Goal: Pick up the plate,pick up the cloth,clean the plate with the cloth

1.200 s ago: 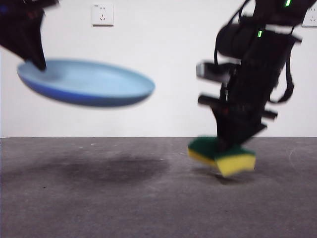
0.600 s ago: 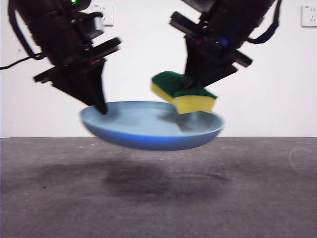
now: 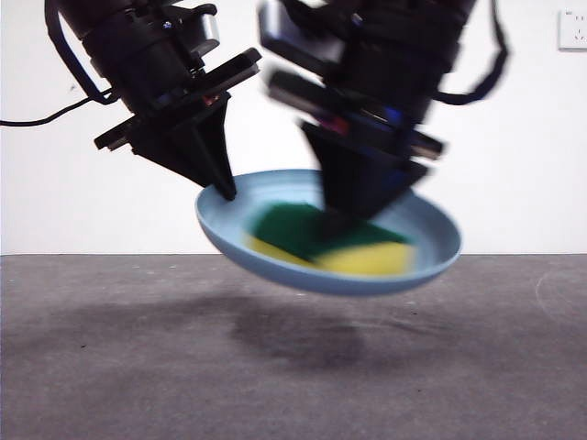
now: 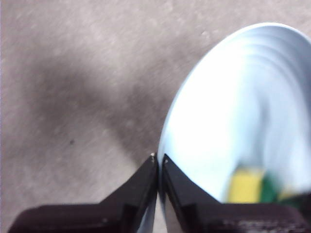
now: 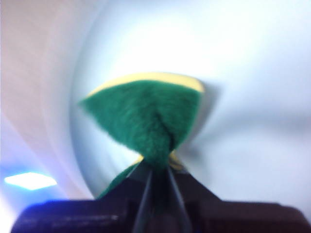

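The light-blue plate [image 3: 431,234] hangs in the air above the table, tilted toward the camera. My left gripper [image 3: 223,188] is shut on its left rim; the left wrist view shows those jaws pinching the rim of the plate [image 4: 233,111] at my left gripper [image 4: 158,159]. The cloth [image 3: 321,240], a yellow sponge with a green top, lies pressed inside the plate. My right gripper [image 3: 344,218] comes down from above, shut on the cloth. In the right wrist view the cloth [image 5: 146,114] is squeezed by my right gripper [image 5: 156,167] against the plate [image 5: 252,87]. A corner of the cloth [image 4: 248,187] shows in the left wrist view.
A grey table [image 3: 110,367] spreads under the plate, with the plate's shadow on it. A white wall with two power sockets [image 3: 573,27] stands behind.
The plate has shifted right and tilted toward the camera. The right gripper has brought the cloth down from just above the plate into its hollow.
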You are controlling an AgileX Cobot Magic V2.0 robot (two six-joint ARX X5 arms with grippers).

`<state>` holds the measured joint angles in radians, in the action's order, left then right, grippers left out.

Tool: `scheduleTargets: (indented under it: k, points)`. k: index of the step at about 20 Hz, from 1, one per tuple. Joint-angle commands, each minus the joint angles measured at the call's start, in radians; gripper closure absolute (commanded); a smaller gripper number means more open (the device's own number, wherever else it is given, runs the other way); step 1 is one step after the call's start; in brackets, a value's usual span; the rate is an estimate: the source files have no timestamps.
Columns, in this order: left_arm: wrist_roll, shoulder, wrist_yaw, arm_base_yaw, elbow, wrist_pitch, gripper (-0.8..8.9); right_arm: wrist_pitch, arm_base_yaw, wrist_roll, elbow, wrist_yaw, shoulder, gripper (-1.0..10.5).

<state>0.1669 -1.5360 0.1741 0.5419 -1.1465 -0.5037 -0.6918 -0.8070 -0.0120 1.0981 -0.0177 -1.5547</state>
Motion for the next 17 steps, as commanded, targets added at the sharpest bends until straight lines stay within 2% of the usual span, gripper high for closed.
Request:
scheduleTargets:
  k: [1,2,3,5,6,8,12,13,14,17]
  points:
    - [0.013,0.003,0.019,-0.006,-0.001,-0.031,8.22,-0.05,0.036,-0.008,-0.003,-0.304,0.005,9.6]
    - [0.013,0.003,0.019,-0.005,-0.001,-0.047,8.22,-0.035,0.05,-0.008,-0.003,-0.388,0.012,9.6]
    - [0.013,0.003,0.03,-0.004,-0.001,-0.061,8.22,-0.003,0.068,-0.008,-0.003,-0.429,0.024,9.6]
    - [0.013,0.003,0.082,-0.004,-0.001,-0.069,8.22,0.088,0.095,-0.008,-0.003,-0.415,0.037,9.6]
    - [0.013,0.003,0.113,-0.004,-0.001,-0.066,8.22,0.14,0.105,-0.008,-0.003,-0.381,0.04,9.6]
    - [0.014,0.003,0.151,-0.001,-0.001,-0.058,8.22,0.214,0.117,-0.007,-0.003,-0.285,0.04,9.6]
    - [0.018,0.003,0.172,0.003,-0.001,-0.03,8.22,0.301,0.125,0.031,-0.003,0.0,0.035,9.6]
    - [0.019,0.003,0.171,0.003,-0.001,-0.022,8.22,0.304,0.123,0.047,-0.003,0.048,0.035,9.6]
    - [0.027,0.003,0.166,0.002,-0.001,-0.008,8.22,0.3,0.117,0.076,-0.003,0.136,0.034,9.6]
    - [0.081,0.003,0.138,-0.008,-0.001,0.066,8.22,0.231,0.098,0.093,-0.003,0.276,0.032,9.6]
